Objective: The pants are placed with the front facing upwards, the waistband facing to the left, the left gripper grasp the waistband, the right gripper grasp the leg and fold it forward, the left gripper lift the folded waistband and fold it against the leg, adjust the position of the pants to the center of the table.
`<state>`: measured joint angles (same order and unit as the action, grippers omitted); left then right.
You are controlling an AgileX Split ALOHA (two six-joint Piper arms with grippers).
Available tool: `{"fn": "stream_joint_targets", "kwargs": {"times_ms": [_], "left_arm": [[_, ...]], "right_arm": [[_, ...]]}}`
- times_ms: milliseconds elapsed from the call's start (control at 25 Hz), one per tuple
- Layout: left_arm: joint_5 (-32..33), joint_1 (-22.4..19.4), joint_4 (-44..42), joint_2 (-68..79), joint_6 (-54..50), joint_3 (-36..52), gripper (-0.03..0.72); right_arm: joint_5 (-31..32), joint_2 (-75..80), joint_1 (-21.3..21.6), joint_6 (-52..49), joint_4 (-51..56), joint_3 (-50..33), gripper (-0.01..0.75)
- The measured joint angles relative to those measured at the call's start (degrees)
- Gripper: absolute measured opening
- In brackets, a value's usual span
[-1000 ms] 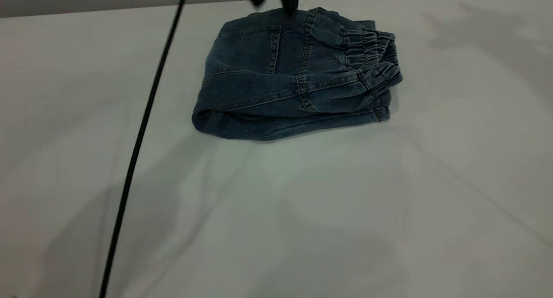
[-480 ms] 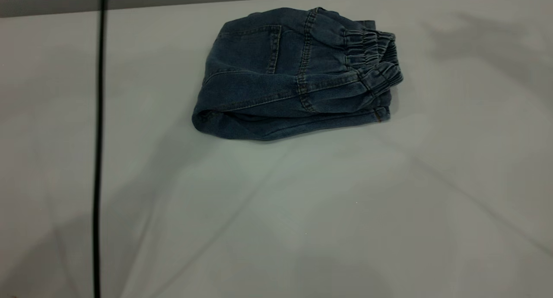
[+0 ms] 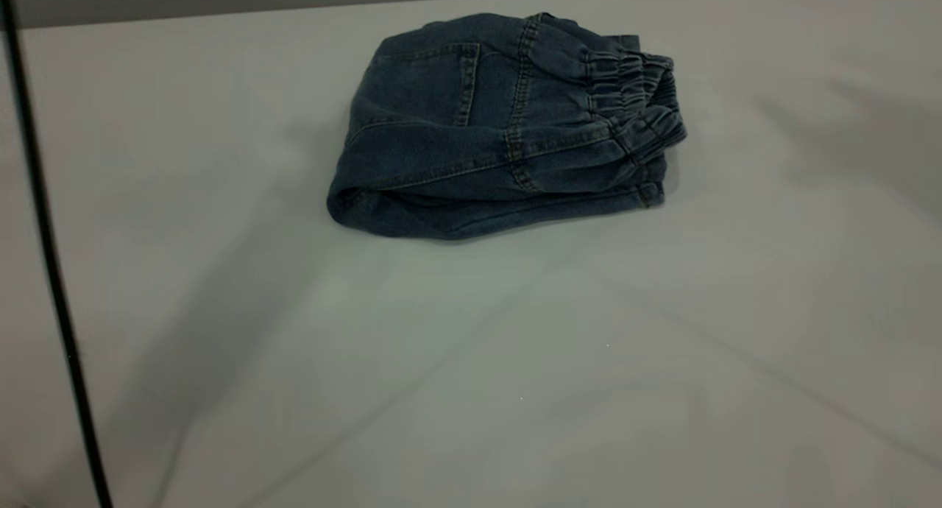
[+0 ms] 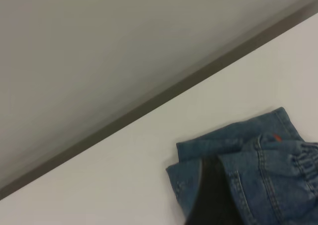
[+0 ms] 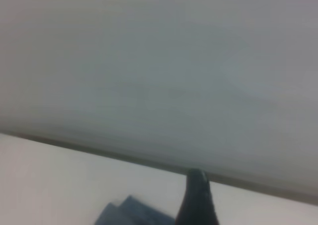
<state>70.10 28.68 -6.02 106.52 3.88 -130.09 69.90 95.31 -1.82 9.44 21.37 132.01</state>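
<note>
Pants folded on white surface, waistband at exterior view's right; black cable at left; both hands are part open.

- no text, label, brand, number or sign can be read in any view.
- the pants show only plain denim and tan stitching, no legible lettering.
- the table carries no markings.

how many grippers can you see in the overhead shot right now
0. The exterior view shows only the folded pants, the table and a black cable at its left edge. Each wrist view shows just a dark finger.
</note>
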Motion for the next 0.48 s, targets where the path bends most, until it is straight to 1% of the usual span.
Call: {"fn": "stream_joint_targets", "kwargs": {"times_ms": [200,480], "left_arm": [[-0.05,0.00,0.14,-11.75,-0.11,11.78,0.456],[-0.07,0.00,0.66,-30.11,-1.52,31.37,0.456]], "right_arm": [[0.06,-11.30,0.00,0.00,3.15,-11.78,0.475],[0.07,-26.94,0.00,0.12,7.89,-29.58,0.475]]}}
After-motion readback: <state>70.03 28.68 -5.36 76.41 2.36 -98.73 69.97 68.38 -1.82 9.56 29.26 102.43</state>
